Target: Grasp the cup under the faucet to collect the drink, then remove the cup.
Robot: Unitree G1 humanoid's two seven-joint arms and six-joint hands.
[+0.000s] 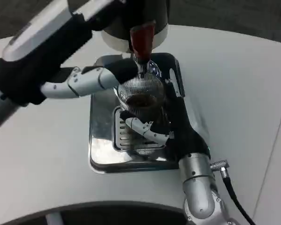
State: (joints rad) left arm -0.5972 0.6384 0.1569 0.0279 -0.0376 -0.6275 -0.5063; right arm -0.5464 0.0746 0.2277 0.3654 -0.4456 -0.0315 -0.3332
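Faucet [141, 44] and left hand [91, 77] crowd the cup [141, 96]; table [234, 93] rightward lies open.

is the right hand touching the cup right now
Not touching. The head view shows the right hand with fingers still open beside the ribbed cup.

White round table [243, 84], dark floor [234, 14]

I had one camera, mounted on the robot's head or chest, looking steeply down and forward at the round white table [253, 79]. It sat close: the shiny metal drip tray [100, 140] filled the frame's centre, silver forearms entering from left and bottom.
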